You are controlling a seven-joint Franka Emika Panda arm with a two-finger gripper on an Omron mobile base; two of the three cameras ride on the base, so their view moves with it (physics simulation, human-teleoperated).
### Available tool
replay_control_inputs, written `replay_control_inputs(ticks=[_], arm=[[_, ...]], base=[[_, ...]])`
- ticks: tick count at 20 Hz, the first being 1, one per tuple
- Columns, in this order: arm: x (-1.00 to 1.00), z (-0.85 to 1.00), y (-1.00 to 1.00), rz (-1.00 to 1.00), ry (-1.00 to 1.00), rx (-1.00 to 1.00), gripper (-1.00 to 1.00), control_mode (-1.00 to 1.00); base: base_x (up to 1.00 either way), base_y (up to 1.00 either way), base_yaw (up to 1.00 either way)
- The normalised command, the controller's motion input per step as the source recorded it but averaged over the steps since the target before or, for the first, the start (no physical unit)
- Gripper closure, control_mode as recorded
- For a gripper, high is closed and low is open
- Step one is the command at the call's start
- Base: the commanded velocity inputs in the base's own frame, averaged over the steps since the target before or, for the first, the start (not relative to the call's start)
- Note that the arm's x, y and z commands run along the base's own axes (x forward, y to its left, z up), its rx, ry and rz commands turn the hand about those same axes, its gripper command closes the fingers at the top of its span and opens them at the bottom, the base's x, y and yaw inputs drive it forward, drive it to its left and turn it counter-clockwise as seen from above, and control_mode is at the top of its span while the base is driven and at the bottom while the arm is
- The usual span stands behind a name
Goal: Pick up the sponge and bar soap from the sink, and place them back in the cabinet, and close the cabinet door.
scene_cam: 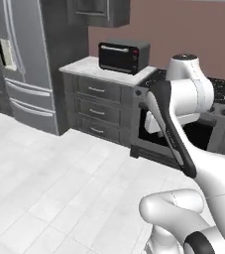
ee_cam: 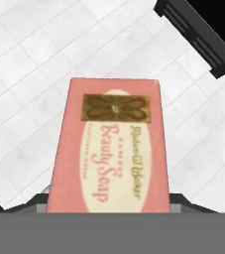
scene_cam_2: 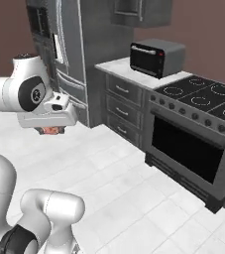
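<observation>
Soap first: the bar soap (ee_cam: 109,149) takes up most of the hand view, a flat pink block with a cream oval label, script lettering and a brown-gold ornament near its far end. It sticks out from the bottom of that view, where the tool's fingers would be, and hangs over white floor tiles (ee_cam: 29,64), so it's up in the air, not resting on anything. In the right base view you can see a bit of pinkish-red peeking out under the tool (scene_cam_2: 50,130), tucked right below the white hand. So the tool is clenched on the bar soap, jaws only partly closed because the block is in between.

The arm is folded in close to the robot's body, hand held over open floor, well apart from the cabinetry.

Going outward, a worktop (scene_cam: 84,65) with a pale marbled top carries a black toaster oven (scene_cam: 123,55) with a dark glass door; can't tell if anything's inside it. Below the worktop is a stack of three grey drawers (scene_cam: 97,110) with horizontal silver handles, all shut. Just beside that is a stove (scene_cam_2: 193,149) with a black cooktop, ringed burners and a dark oven door, closed. On the other side of the drawers stands a steel fridge (scene_cam: 27,64), doors shut. Above the worktop a dark grey wall cabinet (scene_cam: 99,11) hangs, front closed as far as I can make out.
</observation>
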Motion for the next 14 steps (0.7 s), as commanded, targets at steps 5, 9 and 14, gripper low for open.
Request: replay_control_inputs(ticks=[5, 9, 14], arm=[[0.0, 0.0, 0.0, 0.0, 0.0, 0.0, 1.0, 1.0], [0.0, 0.0, 0.0, 0.0, 0.0, 0.0, 1.0, 1.0], [0.0, 0.0, 0.0, 0.0, 0.0, 0.0, 1.0, 1.0]], base=[[0.0, 0.0, -0.91], [0.0, -0.03, -0.89], [0.02, -0.04, -0.87]])
